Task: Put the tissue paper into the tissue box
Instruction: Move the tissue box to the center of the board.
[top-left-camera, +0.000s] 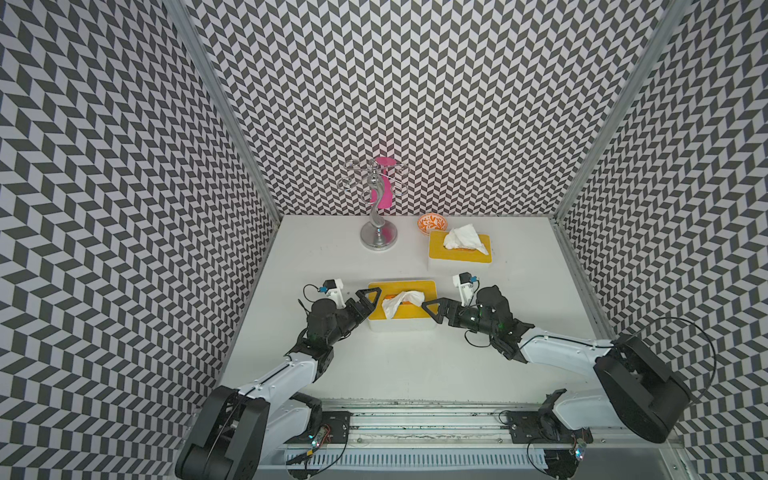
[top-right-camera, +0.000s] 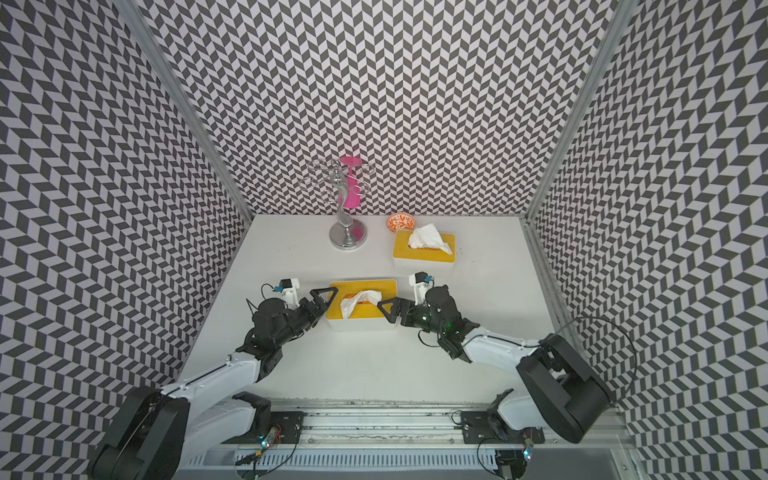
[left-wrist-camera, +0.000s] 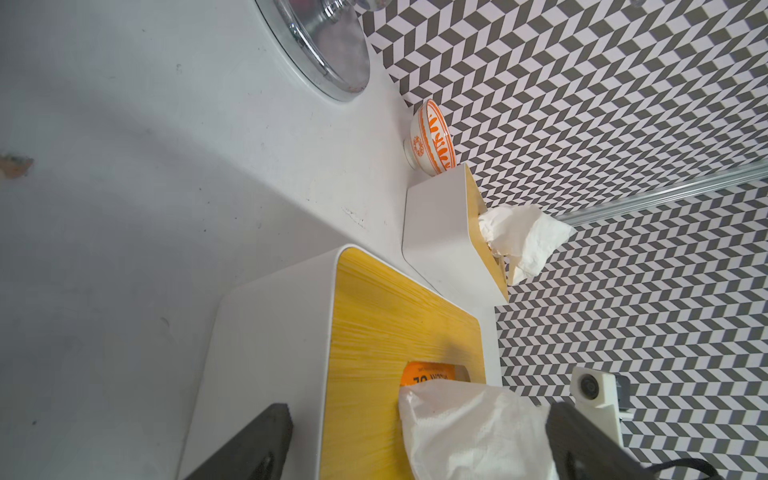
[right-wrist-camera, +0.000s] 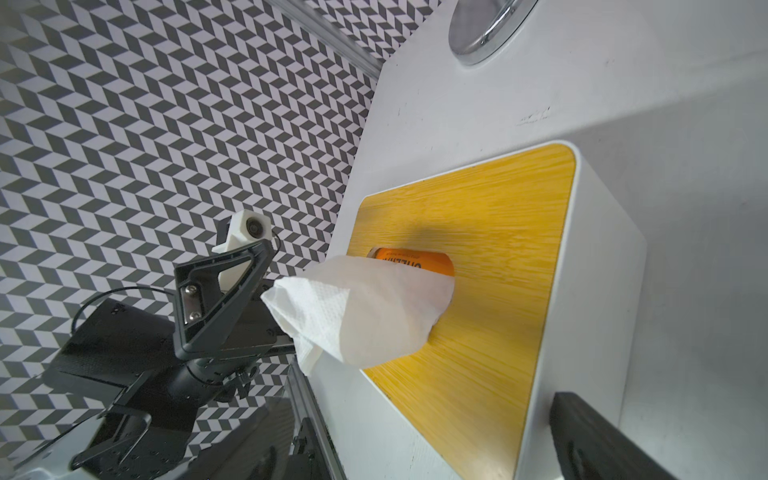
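The right wrist view caught an orange pack (right-wrist-camera: 415, 259) in the slot of the tissue box (right-wrist-camera: 498, 232), only a sliver in both top views. The tissue (top-left-camera: 401, 302) stuck up from that slot, between the left hand (top-left-camera: 368, 302) and the right hand (top-left-camera: 432, 312), both spread wide, holding nothing. Behind the tissue box on the white counter (top-left-camera: 415, 365) stood a second box (top-left-camera: 459, 255), a bowl (top-left-camera: 432, 223) and a silver stand (top-left-camera: 378, 237), with chevron walls (top-left-camera: 415, 104) all round.

Orange pack (right-wrist-camera: 419, 261) print — partly hidden, illegible
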